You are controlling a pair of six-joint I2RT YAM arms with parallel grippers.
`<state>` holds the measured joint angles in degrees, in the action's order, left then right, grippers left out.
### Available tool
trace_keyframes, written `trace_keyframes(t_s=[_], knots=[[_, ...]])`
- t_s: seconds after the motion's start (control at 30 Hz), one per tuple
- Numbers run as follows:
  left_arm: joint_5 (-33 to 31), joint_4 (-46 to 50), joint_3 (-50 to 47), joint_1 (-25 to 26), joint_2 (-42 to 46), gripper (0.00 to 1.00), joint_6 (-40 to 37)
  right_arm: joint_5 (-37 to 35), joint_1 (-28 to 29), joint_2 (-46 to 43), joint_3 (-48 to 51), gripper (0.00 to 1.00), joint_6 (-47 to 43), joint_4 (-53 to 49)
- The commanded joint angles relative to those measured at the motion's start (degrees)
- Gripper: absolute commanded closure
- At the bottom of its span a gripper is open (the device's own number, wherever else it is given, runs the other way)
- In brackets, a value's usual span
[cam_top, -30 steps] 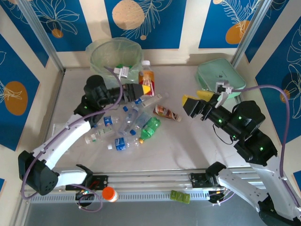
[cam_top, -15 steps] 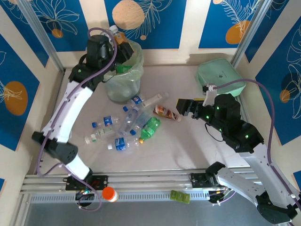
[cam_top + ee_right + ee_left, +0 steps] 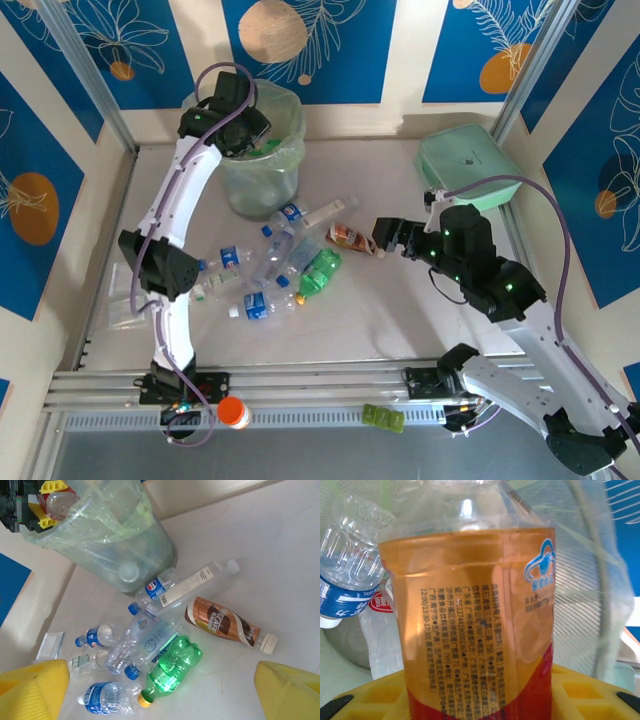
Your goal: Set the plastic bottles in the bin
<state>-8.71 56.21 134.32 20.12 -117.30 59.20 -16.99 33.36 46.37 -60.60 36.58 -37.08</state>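
One orange-red bottle [image 3: 480, 605], probably light, slick and crushable, clamped by its labelled body in the left tool [image 3: 480, 702] over the bin [image 3: 262, 180]; right tool [image 3: 160, 690] apart.

Top overhead, wrists lower, all sharing bin [image 3: 265, 182]

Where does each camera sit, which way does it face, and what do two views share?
Top external: above, behind the bases, facing down at the table; left arm, right arm, left pincer at the bin.
Left wrist: faces into the bin at its gripped orange-red bottle; yellow fingers below.
Right wrist: looks down at loose bottles; yellow fingertips in lower corners.
Shared: top and right wrist show bin, green bottle.
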Motion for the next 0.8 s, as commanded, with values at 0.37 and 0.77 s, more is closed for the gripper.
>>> trace_keyframes(t_s=[0.37,0.77], knots=[[6.2,-4.2,6.8,-3.8,-9.8,0.67,6.7,1.4,0.6,3.5,4.0,0.05,2.7,2.9],[9.1,-4.8,7.1,-4.9,-11.4,0.35,6.5,0.9,0.7,3.9,2.8,0.05,1.7,1.4]])
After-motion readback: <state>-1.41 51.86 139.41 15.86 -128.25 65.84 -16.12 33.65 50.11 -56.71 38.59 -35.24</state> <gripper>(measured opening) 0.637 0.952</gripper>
